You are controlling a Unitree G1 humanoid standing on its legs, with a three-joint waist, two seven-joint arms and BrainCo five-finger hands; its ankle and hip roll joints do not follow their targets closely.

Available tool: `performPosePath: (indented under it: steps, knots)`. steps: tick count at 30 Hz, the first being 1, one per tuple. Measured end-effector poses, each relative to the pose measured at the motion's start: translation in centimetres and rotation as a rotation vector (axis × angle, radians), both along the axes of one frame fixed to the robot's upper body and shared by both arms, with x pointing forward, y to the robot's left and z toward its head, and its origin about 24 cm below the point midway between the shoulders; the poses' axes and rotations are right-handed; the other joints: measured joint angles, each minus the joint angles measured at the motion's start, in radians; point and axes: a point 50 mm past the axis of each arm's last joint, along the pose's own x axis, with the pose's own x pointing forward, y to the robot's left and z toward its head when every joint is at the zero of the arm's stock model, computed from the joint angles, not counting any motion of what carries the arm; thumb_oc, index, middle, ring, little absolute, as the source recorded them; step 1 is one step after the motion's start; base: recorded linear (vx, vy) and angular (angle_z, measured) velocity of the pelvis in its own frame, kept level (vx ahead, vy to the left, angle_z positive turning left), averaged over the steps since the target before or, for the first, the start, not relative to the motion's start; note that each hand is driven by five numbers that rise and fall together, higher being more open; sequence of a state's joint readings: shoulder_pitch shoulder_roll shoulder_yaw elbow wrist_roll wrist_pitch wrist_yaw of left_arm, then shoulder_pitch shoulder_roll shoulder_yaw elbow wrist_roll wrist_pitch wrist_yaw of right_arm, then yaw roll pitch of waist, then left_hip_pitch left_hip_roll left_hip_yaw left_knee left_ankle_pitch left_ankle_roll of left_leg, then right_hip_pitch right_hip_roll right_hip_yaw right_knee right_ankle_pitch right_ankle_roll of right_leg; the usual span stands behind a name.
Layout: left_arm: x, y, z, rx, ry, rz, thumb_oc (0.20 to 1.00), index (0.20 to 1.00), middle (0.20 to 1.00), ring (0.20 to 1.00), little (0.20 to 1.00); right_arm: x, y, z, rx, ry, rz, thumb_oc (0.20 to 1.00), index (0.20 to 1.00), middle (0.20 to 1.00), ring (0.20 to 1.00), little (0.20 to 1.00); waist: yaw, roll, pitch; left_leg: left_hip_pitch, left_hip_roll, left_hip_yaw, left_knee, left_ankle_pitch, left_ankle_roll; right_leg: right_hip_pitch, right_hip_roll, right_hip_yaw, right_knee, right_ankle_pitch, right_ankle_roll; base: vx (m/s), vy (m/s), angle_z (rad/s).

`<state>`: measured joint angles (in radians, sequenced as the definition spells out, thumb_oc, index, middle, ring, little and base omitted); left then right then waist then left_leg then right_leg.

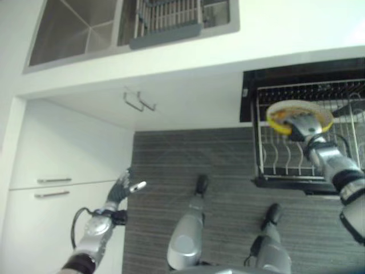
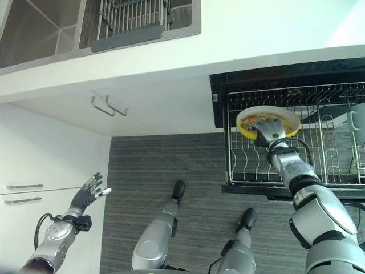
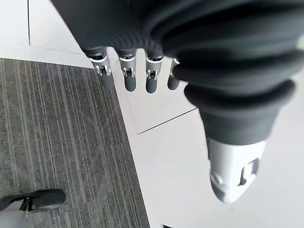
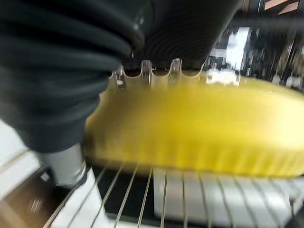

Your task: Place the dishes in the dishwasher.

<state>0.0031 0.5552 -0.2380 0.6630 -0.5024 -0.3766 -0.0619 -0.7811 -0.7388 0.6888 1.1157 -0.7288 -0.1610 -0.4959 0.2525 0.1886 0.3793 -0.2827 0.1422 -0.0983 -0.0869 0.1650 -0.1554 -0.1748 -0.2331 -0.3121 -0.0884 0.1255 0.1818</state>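
Observation:
A round yellow dish (image 1: 280, 116) hangs over the left end of the pulled-out wire rack (image 1: 283, 164) of the dishwasher. My right hand (image 1: 301, 127) is opening on it: the fingers lie across its top (image 4: 199, 128) and the thumb (image 4: 64, 164) sits at its rim. Just below the dish run the rack's wires (image 4: 156, 194). My left hand (image 1: 121, 187) is low on the left beside the white cabinet, open, fingers (image 3: 137, 78) straight and holding nothing.
A steel sink (image 1: 74, 28) with a drying rack (image 1: 166, 21) is set in the white counter above. Cabinet handles (image 1: 138, 101) jut out below it. Drawer fronts with handles (image 1: 51, 188) stand on the left. A white mug (image 2: 357, 120) sits at the rack's right end.

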Motion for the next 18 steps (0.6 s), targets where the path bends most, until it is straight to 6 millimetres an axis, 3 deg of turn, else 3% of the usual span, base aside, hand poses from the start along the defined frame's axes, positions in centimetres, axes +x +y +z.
performPosePath:
  steps: [5, 11, 13, 14, 15, 16, 18]
  knots:
    - [0.2, 0.0, 0.0, 0.002, 0.001, -0.002, 1.0, 1.0, 1.0, 1.0, 1.0, -1.1, -1.2, -2.3, 0.176, 0.093, -0.135, 1.0, 1.0, 1.0, 1.0, 1.0, -0.003, 0.0, 0.0, -0.001, -0.004, 0.001, 0.0, 0.0, 0.0, -0.001, -0.004, 0.0, 0.0, 0.001, 0.001, 0.0, 0.003, 0.01]
    - [0.8, -0.5, 0.5, -0.009, -0.012, -0.023, 1.0, 1.0, 1.0, 1.0, 1.0, -1.4, -2.3, -2.1, 0.34, 0.103, -0.23, 1.0, 1.0, 1.0, 1.0, 1.0, -0.005, -0.003, 0.002, 0.002, -0.003, 0.0, 0.0, 0.002, 0.002, 0.004, -0.003, -0.001, 0.0, 0.002, 0.003, 0.0, 0.0, 0.0]
    - [0.8, -0.6, 0.5, -0.011, -0.005, -0.026, 1.0, 1.0, 1.0, 1.0, 1.0, -1.5, -3.0, -1.9, 0.452, 0.08, -0.298, 1.0, 1.0, 1.0, 1.0, 1.0, -0.006, -0.01, 0.007, 0.007, -0.003, -0.001, 0.0, 0.002, 0.002, 0.01, -0.003, -0.002, 0.0, 0.002, 0.003, 0.02, 0.019, 0.01]
    - [0.8, -0.6, 0.4, -0.009, 0.007, -0.028, 1.0, 1.0, 1.0, 1.0, 1.0, -1.7, -3.7, -1.7, 0.588, 0.051, -0.36, 1.0, 1.0, 1.0, 1.0, 1.0, -0.007, -0.014, 0.01, 0.008, -0.004, -0.001, 0.0, 0.003, 0.003, 0.011, -0.003, -0.002, 0.0, 0.003, 0.004, 0.04, 0.048, 0.01]
    - [0.8, -0.6, 0.4, -0.009, 0.007, -0.028, 1.0, 1.0, 1.0, 1.0, 1.0, -1.7, -3.7, -1.7, 0.588, 0.051, -0.36, 1.0, 1.0, 1.0, 1.0, 1.0, -0.007, -0.014, 0.01, 0.008, -0.004, -0.001, 0.0, 0.003, 0.003, 0.011, -0.003, -0.002, 0.0, 0.003, 0.004, 0.03, 0.041, 0.0]
    - [0.6, -0.6, 0.2, -0.008, 0.028, -0.026, 1.0, 1.0, 1.0, 1.0, 1.0, -1.8, -4.6, -1.2, 0.798, -0.027, -0.433, 1.0, 1.0, 1.0, 1.0, 1.0, -0.006, -0.017, 0.012, 0.013, -0.004, -0.001, 0.0, 0.003, 0.004, 0.017, -0.003, -0.002, 0.0, 0.004, 0.004, 0.0, 0.0, 0.0]
    - [0.6, -0.6, 0.1, -0.008, 0.032, -0.026, 1.0, 1.0, 1.0, 1.0, 1.0, -1.9, -4.8, -1.2, 0.881, -0.046, -0.449, 1.0, 1.0, 1.0, 1.0, 1.0, -0.007, -0.02, 0.014, 0.032, -0.004, -0.001, 0.0, 0.003, 0.003, 0.035, -0.003, -0.003, 0.0, 0.003, 0.005, 0.01, 0.017, 0.0]
